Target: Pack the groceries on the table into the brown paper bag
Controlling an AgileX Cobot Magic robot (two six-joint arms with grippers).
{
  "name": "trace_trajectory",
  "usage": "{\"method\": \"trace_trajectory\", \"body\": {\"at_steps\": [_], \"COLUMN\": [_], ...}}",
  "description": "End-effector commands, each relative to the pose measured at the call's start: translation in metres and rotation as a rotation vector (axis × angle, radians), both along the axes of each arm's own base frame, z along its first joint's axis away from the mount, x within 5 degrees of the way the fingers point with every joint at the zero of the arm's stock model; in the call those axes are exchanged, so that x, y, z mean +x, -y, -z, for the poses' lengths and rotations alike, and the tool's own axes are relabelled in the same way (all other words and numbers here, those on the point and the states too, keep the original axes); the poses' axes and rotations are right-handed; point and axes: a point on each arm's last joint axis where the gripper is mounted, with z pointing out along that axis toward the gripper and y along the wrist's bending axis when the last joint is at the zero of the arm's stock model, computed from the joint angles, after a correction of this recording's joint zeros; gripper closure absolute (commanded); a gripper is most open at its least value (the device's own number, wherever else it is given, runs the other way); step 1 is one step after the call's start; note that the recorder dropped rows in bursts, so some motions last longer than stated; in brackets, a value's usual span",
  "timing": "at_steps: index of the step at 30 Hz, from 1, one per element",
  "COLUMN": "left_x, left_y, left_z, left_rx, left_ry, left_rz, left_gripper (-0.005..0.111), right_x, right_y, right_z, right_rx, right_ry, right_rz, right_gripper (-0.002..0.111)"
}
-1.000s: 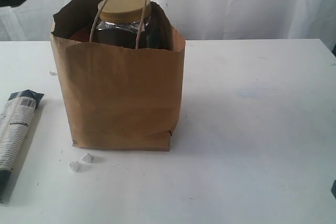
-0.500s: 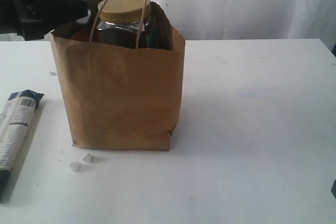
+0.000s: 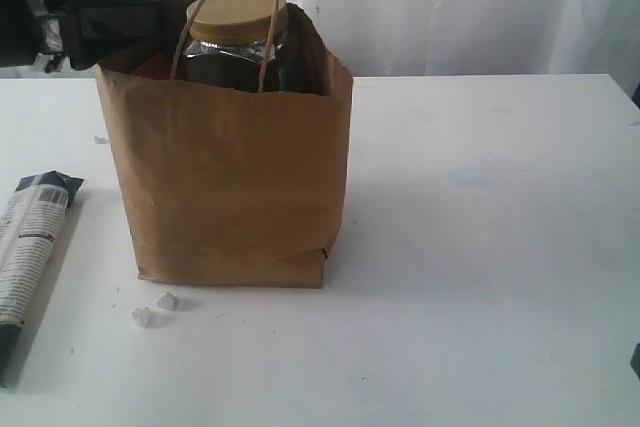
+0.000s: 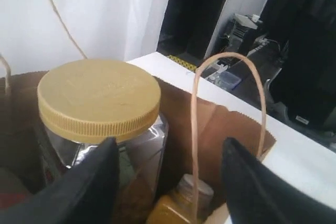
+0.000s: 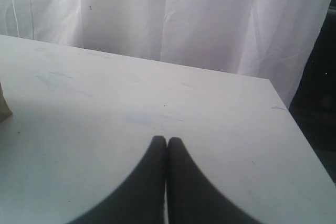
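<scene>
**While the left arm arrives at the bag's rim, one long package waits outside**

Exterior view: a second ago only part of the left arm showed, in the top left corner. Half a second ago the left claw (image 3: 160,15) had come in from the ten o'clock side of the paper bag (image 3: 230,177), and it has hardly shifted since, with its tip at the rim. The bag stands upright on the table (image 3: 480,247). The gold-lidded jar (image 3: 238,32) stands inside it, its lid poking above the top edge. At about eight o'clock from the bag lies the long package (image 3: 25,237), well apart from it. Two white lumps (image 3: 166,299) sit at seven o'clock, just off the bag's corner. None of these has moved.

Left wrist view: the left claw (image 4: 169,145) is spread wide and holds nothing. It looks down into the open bag (image 4: 220,124). The jar (image 4: 100,98) is close to one finger, and an orange bottle (image 4: 178,203) stands just beside the jar, behind a looped handle (image 4: 194,129).

Right wrist view: the right claw (image 5: 167,141) has its fingers pressed together and is empty, hanging over bare table (image 5: 131,77).

Most goods seem packed already. The arm's arrival empty-handed suggests a check or a nudge of the contents, not a drop. The long package looks like the main item left.
</scene>
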Motion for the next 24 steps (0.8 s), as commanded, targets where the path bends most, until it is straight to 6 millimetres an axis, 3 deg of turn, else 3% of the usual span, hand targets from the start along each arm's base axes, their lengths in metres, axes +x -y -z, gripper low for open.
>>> {"method": "trace_trajectory", "body": {"at_steps": [1,5,8,12,17,20,24], "left_x": [-0.005,-0.013,-0.029,-0.055,-0.076,-0.076,-0.061], "left_y": [-0.006,-0.023,-0.034,-0.040,-0.050,-0.061,-0.086], "left_z": [-0.011,-0.028,-0.043,-0.056,-0.062,-0.057,-0.040], "left_rx": [0.055,0.155,0.291,0.434,0.479,0.511,0.488], "left_ry": [0.038,0.140,0.270,0.378,0.329,0.245,0.020], "left_rz": [-0.093,-0.310,-0.400,-0.415,-0.492,-0.577,-0.751], "left_gripper": [0.059,0.087,0.107,0.107,0.107,0.107,0.107], "right_x": [0.000,0.000,0.000,0.000,0.000,0.000,0.000], "right_y": [0.000,0.000,0.000,0.000,0.000,0.000,0.000], "right_z": [0.001,0.001,0.001,0.001,0.001,0.001,0.001], "right_rx": [-0.004,-0.006,-0.006,-0.006,-0.006,-0.006,-0.006], "right_ry": [0.000,0.000,0.000,0.000,0.000,0.000,0.000], "right_rz": [0.000,-0.001,-0.001,-0.001,-0.001,-0.001,-0.001], "right_gripper": [0.108,0.108,0.108,0.108,0.108,0.108,0.108]}}
